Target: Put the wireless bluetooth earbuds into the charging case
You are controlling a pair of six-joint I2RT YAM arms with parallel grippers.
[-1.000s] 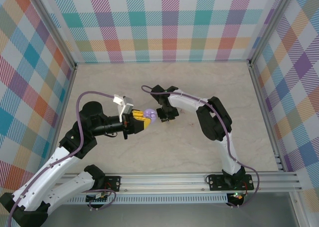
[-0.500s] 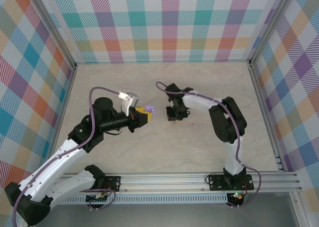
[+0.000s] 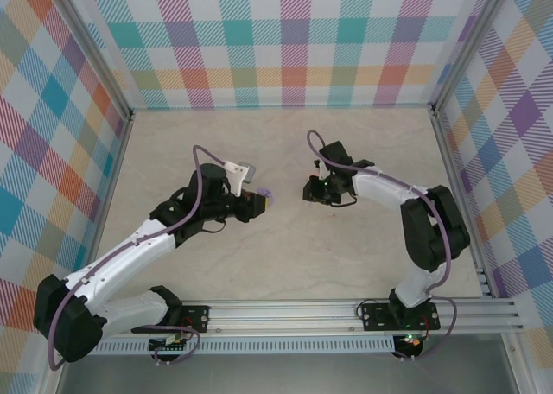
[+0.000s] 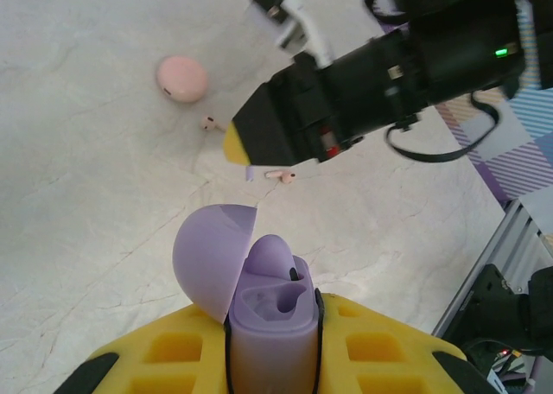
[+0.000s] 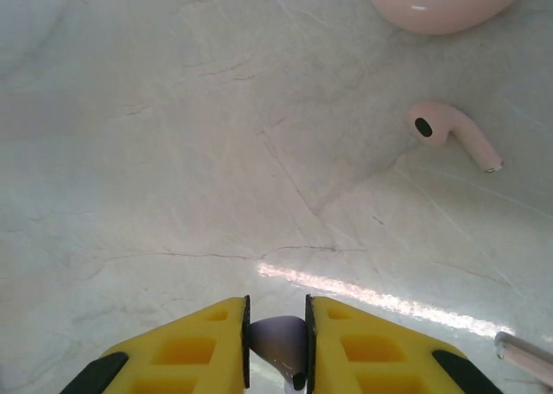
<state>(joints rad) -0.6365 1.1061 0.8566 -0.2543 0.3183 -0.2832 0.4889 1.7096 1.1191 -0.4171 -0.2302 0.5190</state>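
Insertion pending: L jaws clamped on open purple case (image 4: 272,351), R jaws pinching purple bud (image 5: 278,335); nxt align bud over socket.

Pastel plaid walls (image 3: 294,57) close my left, far and right sides; the pale marbled tabletop (image 3: 285,264) catches glare, an aluminium rail (image 3: 302,312) along its near edge.

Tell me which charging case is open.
The purple case clamped in the left gripper: its lid is flipped up. The pink case lies shut on the table.
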